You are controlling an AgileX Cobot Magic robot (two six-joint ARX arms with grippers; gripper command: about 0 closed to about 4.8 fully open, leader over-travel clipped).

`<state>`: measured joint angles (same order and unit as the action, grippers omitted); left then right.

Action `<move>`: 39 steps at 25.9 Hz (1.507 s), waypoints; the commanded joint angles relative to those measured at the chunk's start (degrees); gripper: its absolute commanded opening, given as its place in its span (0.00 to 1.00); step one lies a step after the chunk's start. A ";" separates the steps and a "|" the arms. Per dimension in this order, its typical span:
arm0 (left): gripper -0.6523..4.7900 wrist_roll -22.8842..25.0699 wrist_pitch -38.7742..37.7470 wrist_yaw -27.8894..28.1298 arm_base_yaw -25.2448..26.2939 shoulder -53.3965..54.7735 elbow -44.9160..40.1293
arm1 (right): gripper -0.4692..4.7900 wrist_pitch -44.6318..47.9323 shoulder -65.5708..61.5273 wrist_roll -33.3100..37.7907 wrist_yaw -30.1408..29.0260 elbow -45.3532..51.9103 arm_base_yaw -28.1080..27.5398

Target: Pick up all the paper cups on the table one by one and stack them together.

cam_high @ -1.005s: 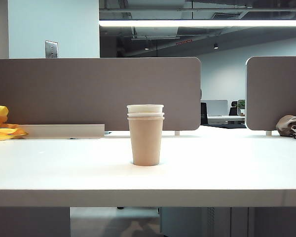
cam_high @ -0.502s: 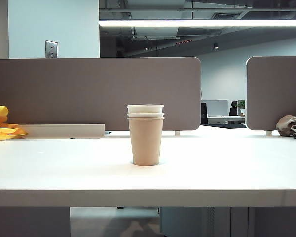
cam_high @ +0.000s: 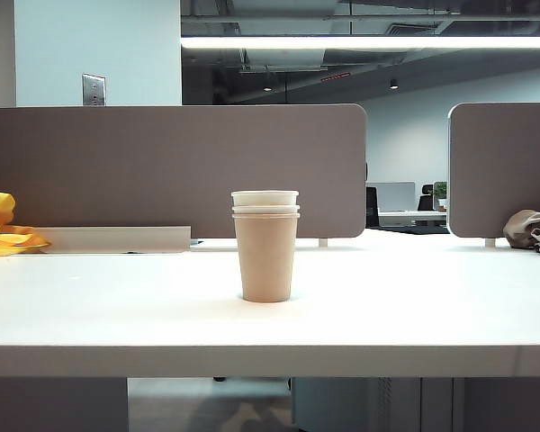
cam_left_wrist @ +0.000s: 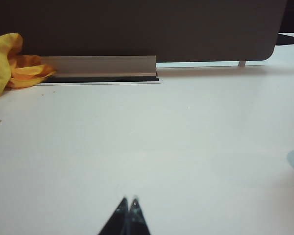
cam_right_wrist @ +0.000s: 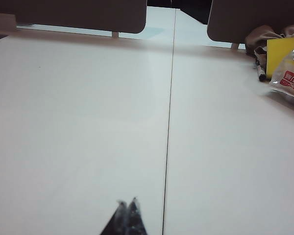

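The left hand and right hand are both clenched, empty, above bare desk. The paper cups stand stacked upright mid-desk.

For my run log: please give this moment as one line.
cups: stacked, upright on table | left gripper: shut, empty | right gripper: shut, empty

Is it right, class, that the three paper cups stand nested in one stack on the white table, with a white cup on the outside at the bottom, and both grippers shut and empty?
Not quite. The exterior view shows the outer, bottom cup of the paper cups is beige-tan; white rims show above it. The rest holds: one stack on the table, left gripper and right gripper shut and empty.
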<state>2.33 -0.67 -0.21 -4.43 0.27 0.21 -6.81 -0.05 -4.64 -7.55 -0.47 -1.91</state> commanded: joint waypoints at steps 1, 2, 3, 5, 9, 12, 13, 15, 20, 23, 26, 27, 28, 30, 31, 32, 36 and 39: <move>0.11 2.16 0.98 1.09 0.04 0.04 0.22 | 0.07 1.05 -0.04 -0.31 -0.09 0.33 0.00; 0.11 2.14 0.92 1.09 0.04 0.04 0.22 | 0.07 1.05 -0.04 -0.31 -0.09 0.33 0.00; 0.11 2.14 0.74 1.09 0.04 0.04 0.22 | 0.07 1.07 -0.04 -0.31 -0.09 0.33 0.00; 0.11 1.84 0.22 1.07 0.04 0.04 0.20 | 0.07 1.03 -0.04 -0.31 -0.09 0.33 0.00; 0.11 -3.23 -1.16 -0.04 0.04 0.04 0.22 | 0.07 1.03 -0.04 -0.31 -0.07 0.33 -0.02; 0.11 -3.06 -1.03 0.00 0.07 0.04 0.20 | 0.07 1.03 -0.04 -0.31 -0.07 0.33 -0.02; 0.11 -3.06 -0.98 0.00 0.07 0.04 0.22 | 0.07 1.03 -0.04 -0.31 -0.09 0.33 -0.02; 0.11 -3.06 -1.01 0.00 0.07 0.04 0.22 | 0.07 1.03 -0.04 -0.31 -0.07 0.33 -0.02; 0.11 -3.06 -0.98 0.00 0.07 0.04 0.22 | 0.07 1.03 -0.04 -0.31 -0.09 0.33 -0.02; 0.11 -3.06 -0.98 0.00 0.13 0.04 0.22 | 0.07 1.03 -0.04 -0.31 -0.09 0.33 -0.02; 0.11 -3.08 -0.96 -0.02 0.94 0.04 0.22 | 0.07 1.05 -0.04 -0.31 -0.07 0.33 -0.02; 0.11 -3.08 -1.01 0.00 1.38 0.04 0.22 | 0.07 0.96 -0.04 -0.31 -0.07 0.33 -0.02; 0.11 -3.08 -0.98 0.00 1.66 0.04 0.22 | 0.07 1.03 -0.04 -0.31 -0.07 0.33 -0.02; 0.11 -3.08 -0.98 0.00 1.90 0.04 0.22 | 0.07 0.98 -0.04 -0.31 -0.04 0.33 -0.02; 0.11 -3.08 -0.98 0.00 1.90 0.04 0.22 | 0.07 1.03 -0.04 -0.31 -0.09 0.33 -0.02; 0.11 -3.08 -0.98 -0.02 1.90 0.04 0.22 | 0.07 1.01 -0.04 -0.31 -0.07 0.33 -0.02; 0.11 -3.08 -0.98 0.00 1.88 0.04 0.22 | 0.07 1.01 -0.04 -0.31 -0.07 0.33 -0.02; 0.11 -3.08 -0.98 0.00 1.88 0.04 0.22 | 0.07 1.01 -0.04 -0.31 -0.07 0.33 -0.02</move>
<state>-0.89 -2.35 0.03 -2.57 0.30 0.21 -6.79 -0.05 -4.82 -7.55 -0.47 -1.91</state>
